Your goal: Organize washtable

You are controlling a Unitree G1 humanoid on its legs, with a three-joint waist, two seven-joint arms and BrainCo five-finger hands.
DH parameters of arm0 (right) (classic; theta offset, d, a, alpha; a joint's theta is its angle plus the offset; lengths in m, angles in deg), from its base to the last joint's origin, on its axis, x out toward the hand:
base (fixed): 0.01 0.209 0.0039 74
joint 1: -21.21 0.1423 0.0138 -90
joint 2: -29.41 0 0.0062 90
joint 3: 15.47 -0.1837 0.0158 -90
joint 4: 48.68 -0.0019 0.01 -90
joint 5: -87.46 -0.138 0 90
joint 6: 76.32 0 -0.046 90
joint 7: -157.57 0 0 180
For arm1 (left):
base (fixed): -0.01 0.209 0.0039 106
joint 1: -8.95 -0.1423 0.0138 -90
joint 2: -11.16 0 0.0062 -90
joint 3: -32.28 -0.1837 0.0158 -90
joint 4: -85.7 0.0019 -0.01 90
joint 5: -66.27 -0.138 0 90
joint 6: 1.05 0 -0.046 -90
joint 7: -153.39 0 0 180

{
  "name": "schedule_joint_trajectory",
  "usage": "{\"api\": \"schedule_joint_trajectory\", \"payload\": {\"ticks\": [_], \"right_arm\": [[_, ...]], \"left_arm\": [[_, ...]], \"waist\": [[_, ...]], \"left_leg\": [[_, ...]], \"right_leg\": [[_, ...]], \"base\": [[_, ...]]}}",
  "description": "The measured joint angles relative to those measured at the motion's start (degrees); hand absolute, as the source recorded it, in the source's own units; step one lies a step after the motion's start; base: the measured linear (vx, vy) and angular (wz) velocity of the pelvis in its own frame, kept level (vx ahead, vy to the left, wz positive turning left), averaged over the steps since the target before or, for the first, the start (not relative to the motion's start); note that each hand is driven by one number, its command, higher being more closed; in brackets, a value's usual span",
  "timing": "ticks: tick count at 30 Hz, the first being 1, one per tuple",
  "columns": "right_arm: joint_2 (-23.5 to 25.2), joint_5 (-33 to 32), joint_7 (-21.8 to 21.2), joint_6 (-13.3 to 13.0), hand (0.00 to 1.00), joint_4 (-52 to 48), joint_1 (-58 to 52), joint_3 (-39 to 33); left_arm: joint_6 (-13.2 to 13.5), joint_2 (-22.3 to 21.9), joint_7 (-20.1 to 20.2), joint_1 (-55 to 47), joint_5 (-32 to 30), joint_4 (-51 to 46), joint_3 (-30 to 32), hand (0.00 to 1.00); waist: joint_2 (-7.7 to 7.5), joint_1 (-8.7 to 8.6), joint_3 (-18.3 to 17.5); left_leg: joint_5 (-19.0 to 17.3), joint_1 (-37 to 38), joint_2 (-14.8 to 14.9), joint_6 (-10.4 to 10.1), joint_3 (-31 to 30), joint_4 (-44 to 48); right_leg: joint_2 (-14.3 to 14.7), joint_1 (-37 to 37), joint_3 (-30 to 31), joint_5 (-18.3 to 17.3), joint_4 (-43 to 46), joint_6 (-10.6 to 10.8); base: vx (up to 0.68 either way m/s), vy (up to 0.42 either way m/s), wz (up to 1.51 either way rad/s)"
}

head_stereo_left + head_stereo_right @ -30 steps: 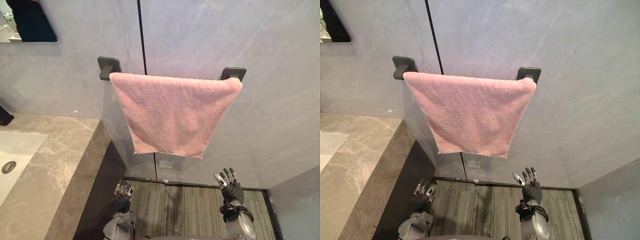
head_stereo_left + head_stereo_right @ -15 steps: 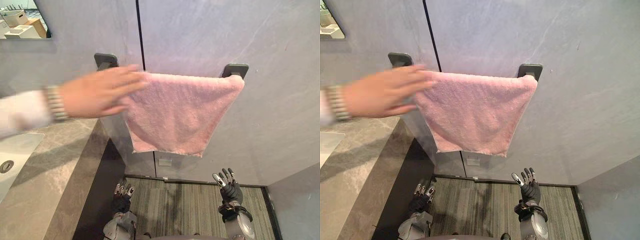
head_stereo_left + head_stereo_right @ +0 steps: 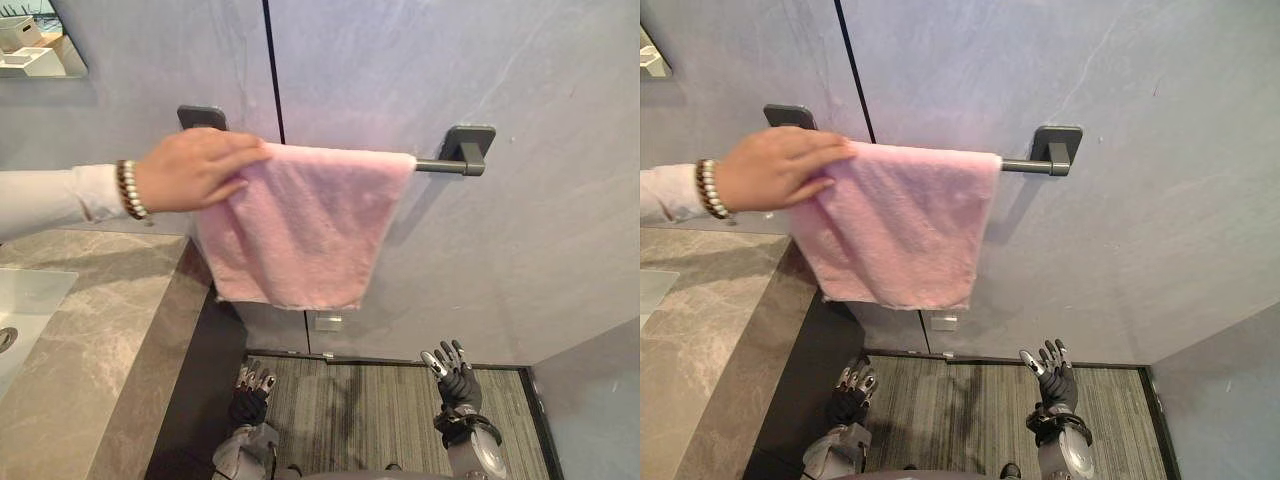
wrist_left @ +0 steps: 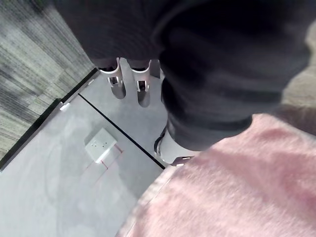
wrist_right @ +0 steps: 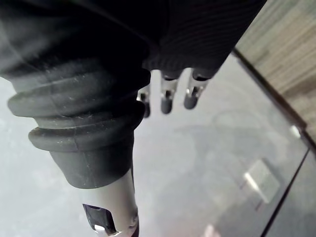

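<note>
Towel (image 3: 290,225) further left under person's hand (image 3: 190,170); left hand (image 3: 247,403), right hand (image 3: 455,385): fingers apart.

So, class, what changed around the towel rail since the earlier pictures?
A person's hand came in from the left, gripped the pink towel and slid it left along the rail, baring its right end. The left robot hand and right robot hand stayed low.

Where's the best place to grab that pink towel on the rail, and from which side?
Probably the towel's hanging right edge, reached from below on the bare rail side: that edge drapes free, while a person's hand covers the top left corner.
</note>
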Motion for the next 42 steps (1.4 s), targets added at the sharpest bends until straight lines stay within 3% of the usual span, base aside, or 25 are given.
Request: {"api": "schedule_joint_trajectory", "payload": {"ticks": [19, 26, 35, 39, 42], "right_arm": [[-0.22, 0.04, 0.03, 0.11, 0.0, 0.0, 2.02, 0.6], [-0.17, 0.07, 0.03, 0.05, 0.0, -0.51, 1.75, 0.73], [-0.2, 0.06, -0.05, -0.7, 0.0, -2.81, 0.81, 2.13], [-0.29, 0.06, -0.24, -0.85, 0.0, -2.81, 0.91, 3.01], [-0.31, 0.07, -0.98, -0.95, 0.0, -2.79, 1.02, 2.99]], "left_arm": [[0.2, 0.46, -0.15, 1.37, -2.99, -3.32, 0.22, 0.0], [1.14, 0.11, -2.92, 0.76, -5.66, -11.85, 2.08, 0.0], [7.19, -0.68, -11.07, -0.41, -9.98, -34.51, 13.05, 0.0], [9.92, -0.6, -15.15, 1.26, -12.44, -40.28, 17.54, 0.0], [10.7, -0.41, -15.59, 1.96, -13.71, -41.66, 19.61, 0.0]], "waist": [[-0.45, -0.05, 1.16], [-0.5, -0.05, 1.52], [-0.69, 0.0, 1.62], [-0.82, 0.02, 1.53], [-1.08, 0.0, 1.36]], "left_leg": [[-0.99, 0.01, -0.7, 0.41, 0.2, 0.74], [-1.02, 0.93, -0.52, 0.42, 0.2, 0.8], [-1.24, 1.12, -0.38, 0.44, 0.32, 0.85], [-1.23, 1.86, -0.42, 0.43, 0.18, 0.83], [-1.23, 1.89, -0.49, 0.43, 0.12, 0.73]], "right_leg": [[-0.48, 0.1, 0.74, 0.0, -0.1, 0.02], [-0.46, 1.09, 0.73, -0.01, -0.08, 0.02], [-0.4, 1.44, 0.67, -0.05, -0.09, 0.07], [-0.44, 2.04, 0.53, -0.04, -0.11, 0.07], [-0.46, 2.08, 0.53, -0.04, -0.18, 0.07]], "base": [[0.0, 0.0, -0.02], [-0.04, -0.021, 0.0], [-0.02, -0.006, 0.0], [0.0, 0.0, 0.0], [-0.04, -0.017, 0.0]]}}
